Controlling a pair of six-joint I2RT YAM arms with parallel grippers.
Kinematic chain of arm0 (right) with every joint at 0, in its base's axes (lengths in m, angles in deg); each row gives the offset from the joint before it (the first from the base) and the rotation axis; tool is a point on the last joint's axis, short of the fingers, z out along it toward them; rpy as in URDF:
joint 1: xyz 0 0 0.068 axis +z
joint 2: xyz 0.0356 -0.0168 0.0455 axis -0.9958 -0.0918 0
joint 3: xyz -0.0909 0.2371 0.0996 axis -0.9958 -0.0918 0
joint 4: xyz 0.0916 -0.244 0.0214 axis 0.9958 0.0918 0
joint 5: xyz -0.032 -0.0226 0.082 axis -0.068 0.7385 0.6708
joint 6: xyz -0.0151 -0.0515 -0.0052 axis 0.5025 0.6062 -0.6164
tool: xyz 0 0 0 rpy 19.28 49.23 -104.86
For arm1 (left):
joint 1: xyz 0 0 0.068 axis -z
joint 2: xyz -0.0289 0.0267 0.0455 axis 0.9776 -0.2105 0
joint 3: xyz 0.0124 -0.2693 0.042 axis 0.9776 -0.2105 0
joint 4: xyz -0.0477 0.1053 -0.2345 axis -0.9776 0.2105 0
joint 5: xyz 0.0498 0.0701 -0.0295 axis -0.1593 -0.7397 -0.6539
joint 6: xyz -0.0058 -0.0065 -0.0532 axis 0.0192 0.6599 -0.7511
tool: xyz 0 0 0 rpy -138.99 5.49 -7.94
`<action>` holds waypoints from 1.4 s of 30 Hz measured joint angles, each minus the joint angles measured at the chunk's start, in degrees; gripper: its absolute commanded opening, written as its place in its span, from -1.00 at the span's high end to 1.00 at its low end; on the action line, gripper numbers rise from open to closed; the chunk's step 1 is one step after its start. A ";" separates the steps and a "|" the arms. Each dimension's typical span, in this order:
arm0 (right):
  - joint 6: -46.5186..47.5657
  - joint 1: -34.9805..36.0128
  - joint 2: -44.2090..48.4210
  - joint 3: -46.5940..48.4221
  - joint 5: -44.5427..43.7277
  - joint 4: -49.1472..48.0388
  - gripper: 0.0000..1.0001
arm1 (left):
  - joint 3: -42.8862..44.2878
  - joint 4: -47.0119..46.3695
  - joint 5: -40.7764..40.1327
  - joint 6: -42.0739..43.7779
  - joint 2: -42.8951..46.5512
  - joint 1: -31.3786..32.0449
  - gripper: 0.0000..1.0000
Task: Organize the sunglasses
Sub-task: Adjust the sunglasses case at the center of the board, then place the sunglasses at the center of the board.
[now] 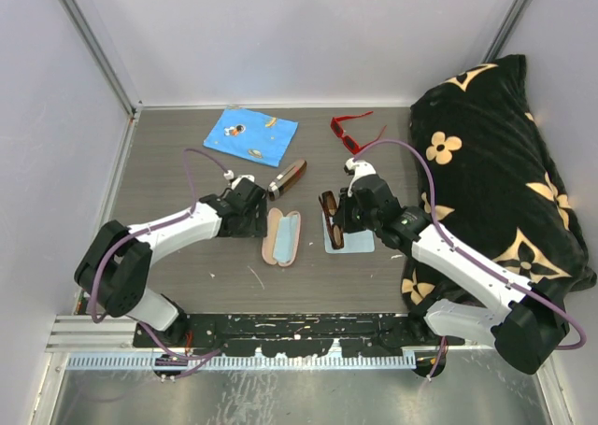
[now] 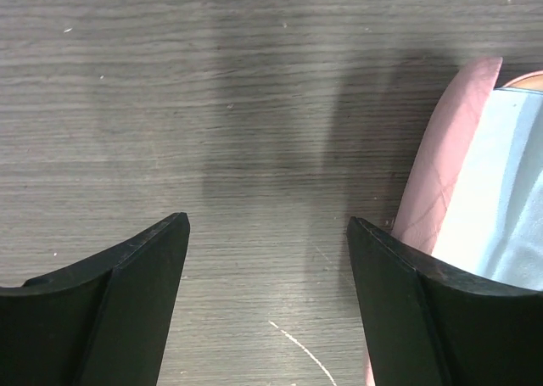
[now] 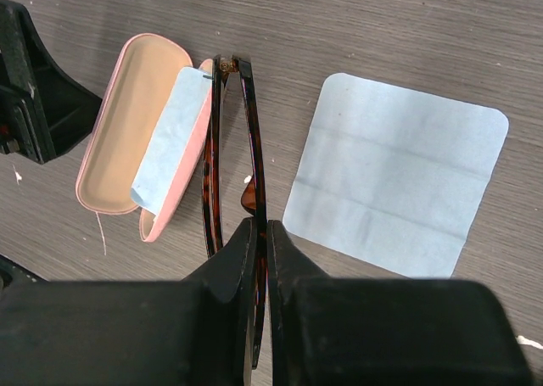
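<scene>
Top external view has the right pincer (image 3: 261, 229) pinching the folded brown sunglasses (image 3: 254, 131) beside the open pink case (image 3: 127, 114) mid-bench (image 1: 215, 285), the left pincer (image 2: 267, 233) spread and empty, and the red sunglasses (image 1: 349, 137) by the far edge, so neither pair looks stowed.

Matt wood-grain table (image 2: 170, 106), glossy plast. sunglasses (image 3: 258, 157), soft blue cloth (image 3: 394, 174)
</scene>
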 measured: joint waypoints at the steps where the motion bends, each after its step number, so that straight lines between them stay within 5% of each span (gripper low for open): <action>1: 0.00 -0.07 0.07 -0.15 -0.02 -0.02 0.99 | 0.35 -0.07 0.13 0.13 -0.33 0.00 -0.54; 9: 1.18 -0.48 0.26 -0.61 -1.22 1.20 0.99 | 0.98 0.33 0.66 1.14 1.16 -0.04 -0.57; 17: 8.31 0.33 -5.84 5.53 -5.14 9.53 0.91 | 0.66 3.96 -0.72 1.57 16.13 -1.31 -0.60; 29: 18.14 17.86 -12.11 7.82 -13.88 18.82 0.85 | 0.85 10.10 -5.95 3.15 33.09 -3.48 -0.61; 42: 24.17 32.68 -18.86 6.64 -19.08 16.52 0.73 | 1.27 12.68 -8.02 4.11 36.52 -3.48 -0.62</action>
